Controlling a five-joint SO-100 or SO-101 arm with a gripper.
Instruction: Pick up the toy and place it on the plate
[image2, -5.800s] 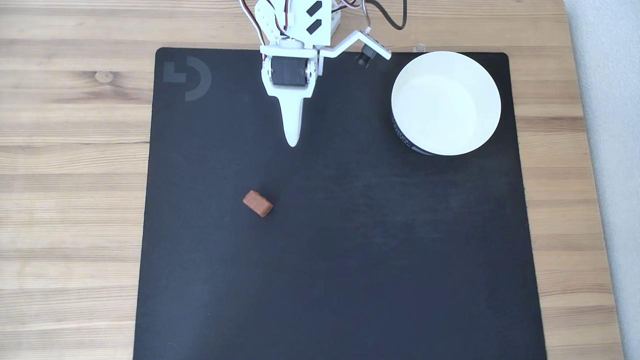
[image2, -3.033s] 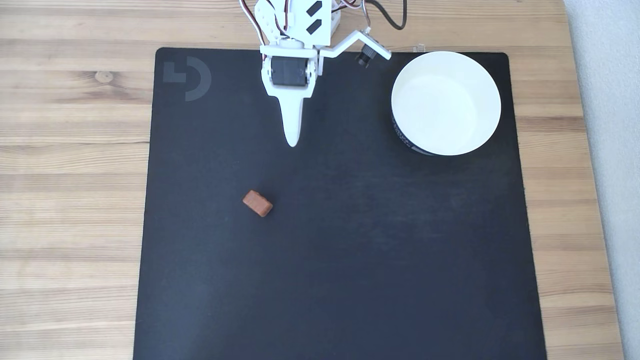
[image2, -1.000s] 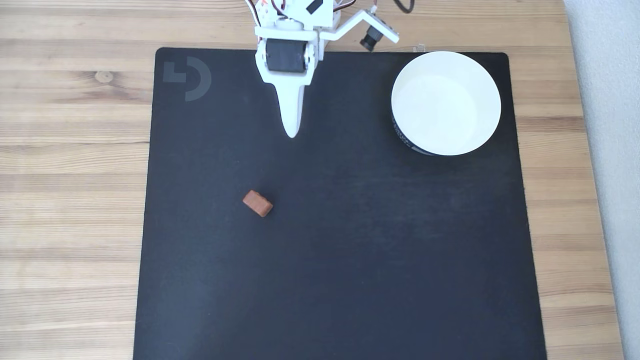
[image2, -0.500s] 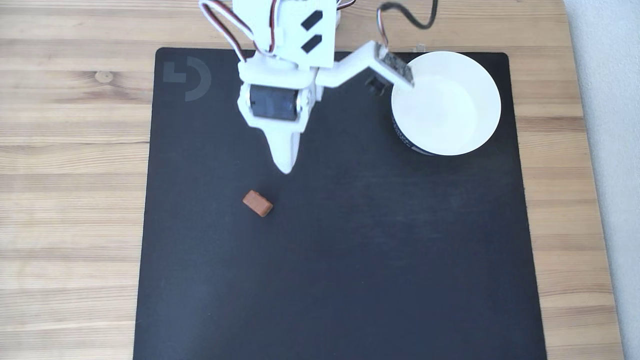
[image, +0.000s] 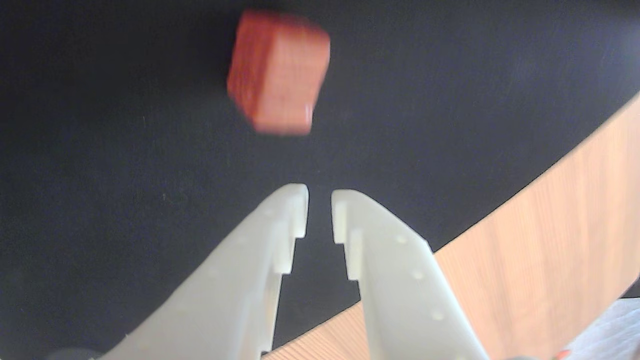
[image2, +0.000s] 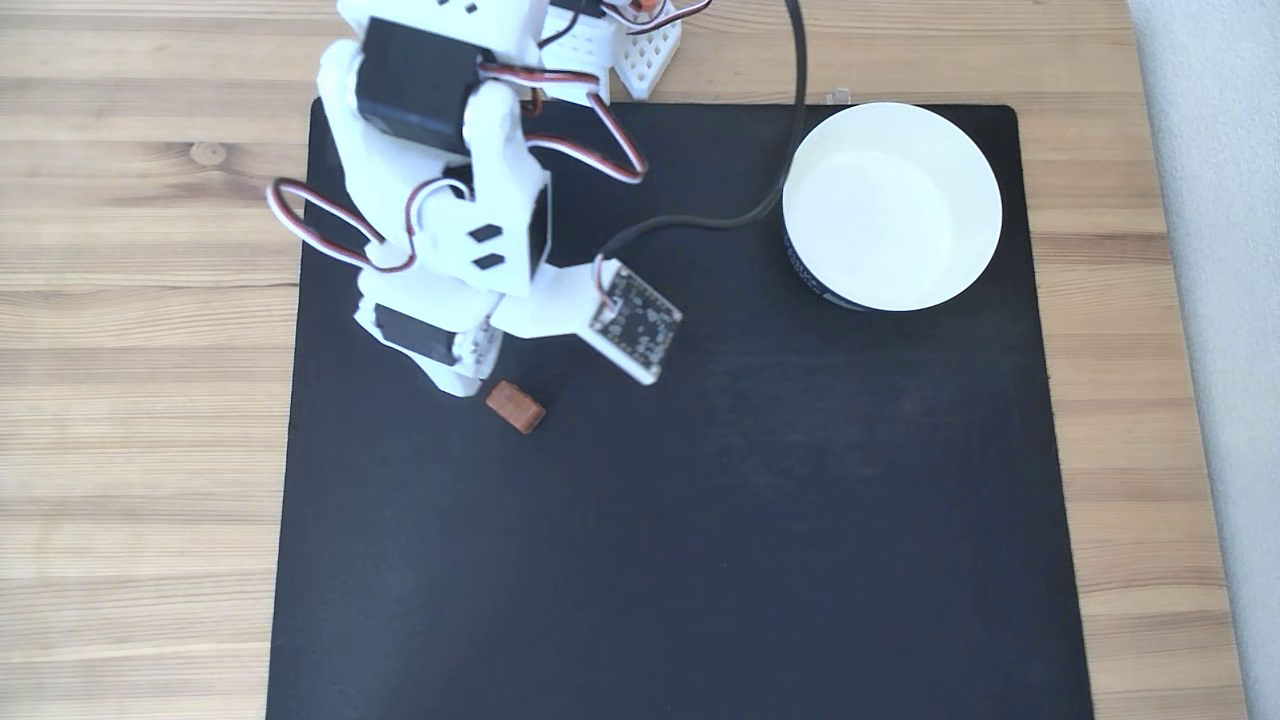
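Note:
The toy (image2: 516, 407), a small reddish-brown block, lies on the black mat left of centre in the fixed view. In the wrist view the toy (image: 277, 72) sits blurred ahead of the fingertips and slightly left, apart from them. My gripper (image2: 458, 384) points down just left of the toy; in the wrist view the gripper (image: 320, 195) shows a narrow gap between its white fingers with nothing in it. The gap is narrower than the toy. The plate (image2: 890, 205), a round white dish with a dark outer band, stands at the mat's back right with nothing in it.
A black mat (image2: 700, 520) covers most of the wooden table (image2: 140, 420). The arm's base and cables rise at the back edge, and the wrist camera board (image2: 634, 322) juts out right of the gripper. In the wrist view the mat edge and wood (image: 550, 240) lie to the right.
The arm has swung forward and left from the mat's back edge and tipped down, bringing the gripper right beside the toy. Toy and plate have not moved.

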